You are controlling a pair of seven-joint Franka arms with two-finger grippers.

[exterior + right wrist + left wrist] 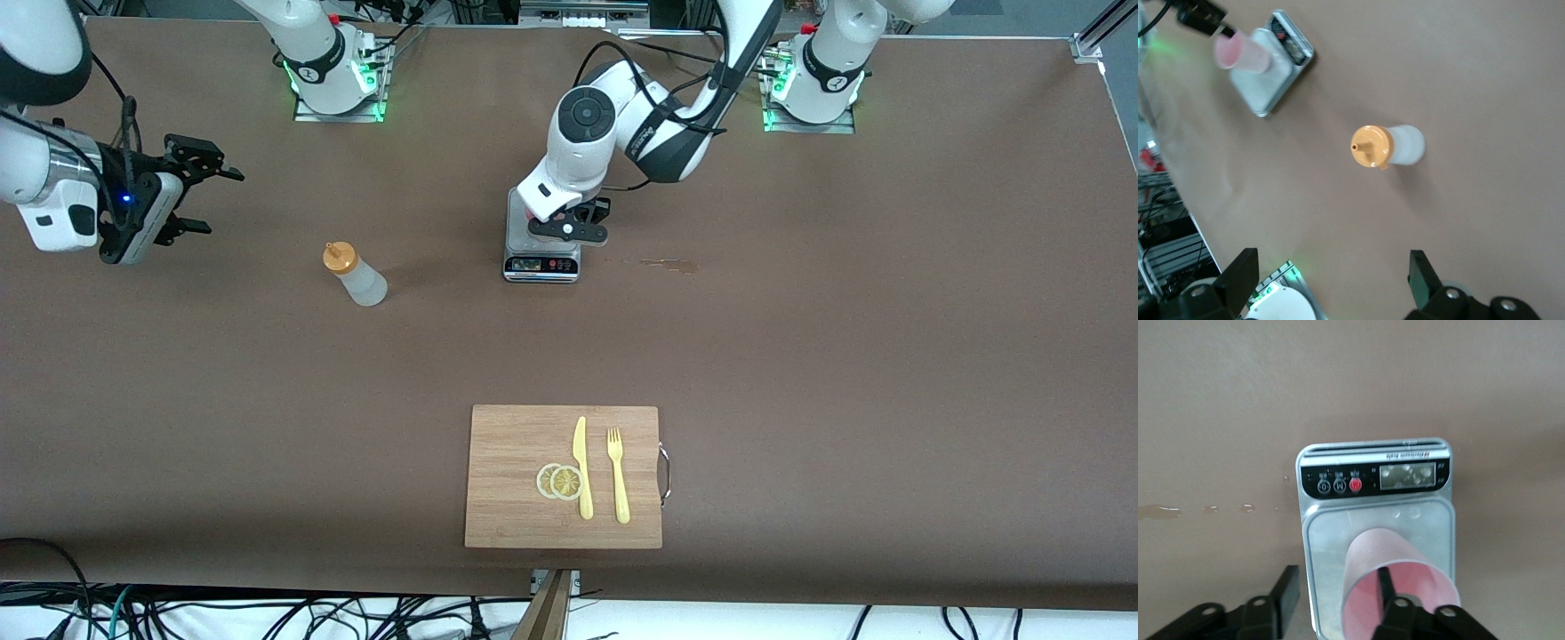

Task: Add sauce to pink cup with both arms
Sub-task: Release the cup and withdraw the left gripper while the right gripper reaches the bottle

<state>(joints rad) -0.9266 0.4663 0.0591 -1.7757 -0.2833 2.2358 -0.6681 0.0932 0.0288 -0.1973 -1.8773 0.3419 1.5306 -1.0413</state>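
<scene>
Stage shown: the pink cup [1395, 587] stands upright on the platform of a small kitchen scale [541, 252] near the middle of the tabletop [800, 311], closer to the edge where the arm bases stand than to the front-camera edge. The left pincer [569, 222] sits low over the scale. In the left wrist view one finger [1386, 587] reaches inside the cup's rim and the other stands outside the wall with a visible gap, so the jaws are partly open around the wall and do not appear to clamp it; this reads as the cup being set down and let go.

The sauce bottle [356, 276], whitish with an orange cap, stands upright on the bare tabletop, untouched, between the scale and the right arm's end. The right pincer [191, 191] hangs in the air at that end, well apart from the bottle, with jaws wide open and nothing held.

A cutting board [564, 476] carrying lemon slices [560, 482], a knife [582, 467] and a fork [617, 476] lies near the front-camera edge and plays no part in this step.

Judged next move: the right pincer must travel to the bottle, close around its body below the cap, carry it above the cup and tip the nozzle into the rim. The left pincer would need either to steady the cup or to clear the rim so that the nozzle has room.
</scene>
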